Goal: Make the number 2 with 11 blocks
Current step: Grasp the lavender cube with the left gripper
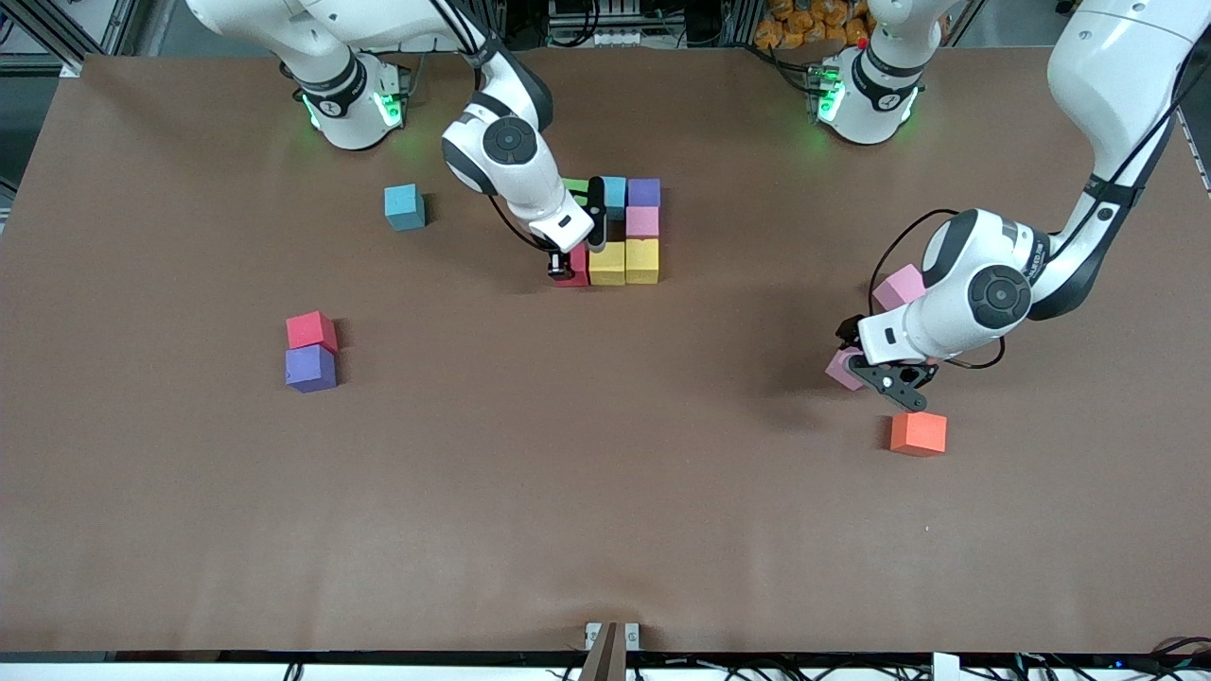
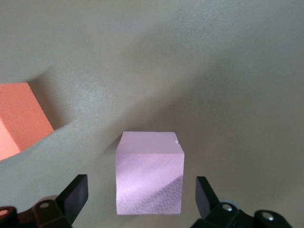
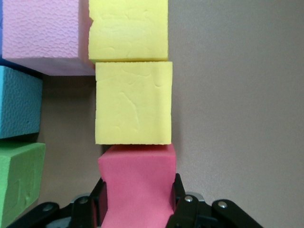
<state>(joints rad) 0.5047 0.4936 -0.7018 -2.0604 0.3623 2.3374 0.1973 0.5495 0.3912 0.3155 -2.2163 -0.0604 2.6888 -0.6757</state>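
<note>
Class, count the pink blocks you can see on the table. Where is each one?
3: one pink block in the digit above a yellow, two under the left arm, one by its wrist, one beneath its gripper. Others may be hidden.

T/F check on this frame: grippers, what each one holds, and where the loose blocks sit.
1. The right gripper is shut on the red block, next to the two yellow blocks. True.
2. The left gripper is shut on a pink block. False: it is open, its fingers either side of the pink block and apart from it.
3. An orange block lies near the left gripper. True.
4. The loose blue block sits stacked on the purple block. False: it lies alone on the table, toward the right arm's base.
</note>
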